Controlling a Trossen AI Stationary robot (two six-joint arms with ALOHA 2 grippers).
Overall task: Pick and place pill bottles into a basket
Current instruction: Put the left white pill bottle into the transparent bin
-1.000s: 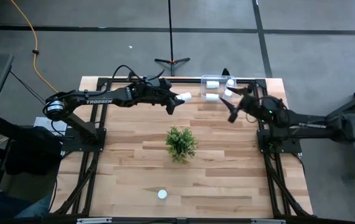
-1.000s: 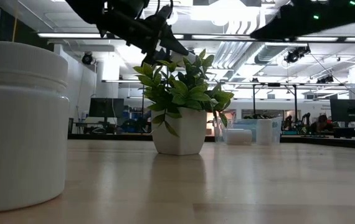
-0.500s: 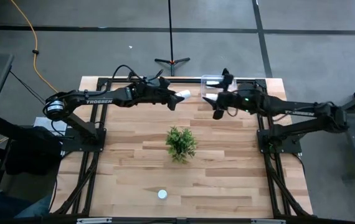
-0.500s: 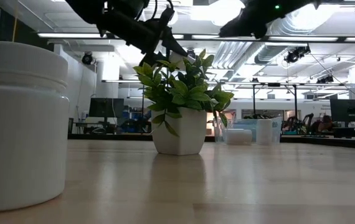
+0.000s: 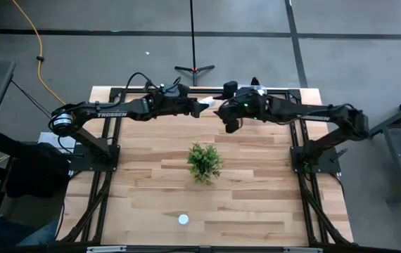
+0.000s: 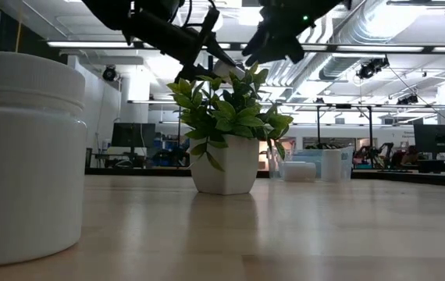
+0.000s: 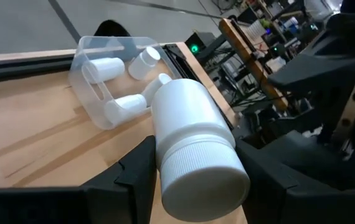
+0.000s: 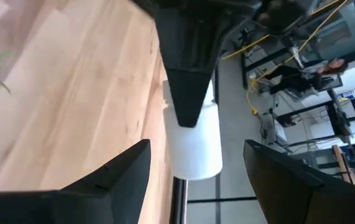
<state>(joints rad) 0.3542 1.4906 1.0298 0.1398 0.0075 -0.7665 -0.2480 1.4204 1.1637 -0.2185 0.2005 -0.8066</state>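
My left gripper (image 5: 202, 107) holds a white pill bottle (image 5: 208, 106) in the air over the table's far middle. The bottle's cap (image 7: 205, 180) faces back toward the left wrist. My right gripper (image 5: 224, 112) reaches in from the right and stands open, close to the bottle's other end (image 8: 193, 146), touching nothing. The clear basket (image 7: 96, 93) sits at the far right edge with several bottles lying in it, and the right arm partly covers it in the high view. Another pill bottle (image 5: 183, 219) stands on its base near the front edge. My left gripper pinches the bottle's round body just behind the cap (image 7: 190, 134) between its two fingers (image 7: 141, 177). It comes nearly level from the table's left, with the fingers lying along the bottle. The bottle is lifted clear of the table and tilted, base pointing toward the basket.
A small green plant in a white pot (image 5: 204, 161) stands at the table's middle, just in front of both grippers. Black frame rails (image 5: 109, 140) run along the table's sides. The front bottle looms at the left of the low view (image 6: 27, 156).
My right gripper has swung from beside the basket toward the table's left, staying about level and rolling, and now faces the held bottle. My left gripper has stayed in place and rolled about its own line, turning the bottle with it.
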